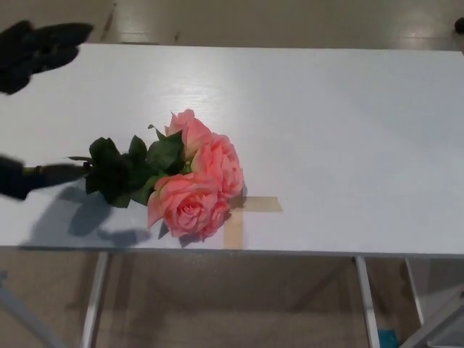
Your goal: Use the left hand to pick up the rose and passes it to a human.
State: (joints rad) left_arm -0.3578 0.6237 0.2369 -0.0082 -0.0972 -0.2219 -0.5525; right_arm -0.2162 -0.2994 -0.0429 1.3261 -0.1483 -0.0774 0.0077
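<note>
while the white table (348, 130) stands bare over most of its top, a bunch of pink roses, the rose (192, 185) of the task, lies on its side toward the front left part of it. the blooms point toward the middle of the table and sit close to the front edge, three of them pressed together, with dark green leaves (127, 170) behind them and the stems running off toward the left edge. a strip of tan tape (250, 206) is stuck flat on the tabletop just beside the lowest bloom, touching or nearly touching its petals.

the robot's left hand (32, 47) comes in at the far left. it is blurred, black, and spread wide: dark fingers show up near the top left corner, over the back edge of the table, and another dark part sits lower, right at the stem end of the bunch. it holds nothing that i can see, the fingers standing apart with the stems mostly hidden behind the lower part. whether the lower part touches the stems i cannot tell, the blur hides it. a soft shadow falls on the table under the hand, near the front left corner.

under the table the grey metal legs (94, 301) show against a brownish floor (254, 22).
</note>
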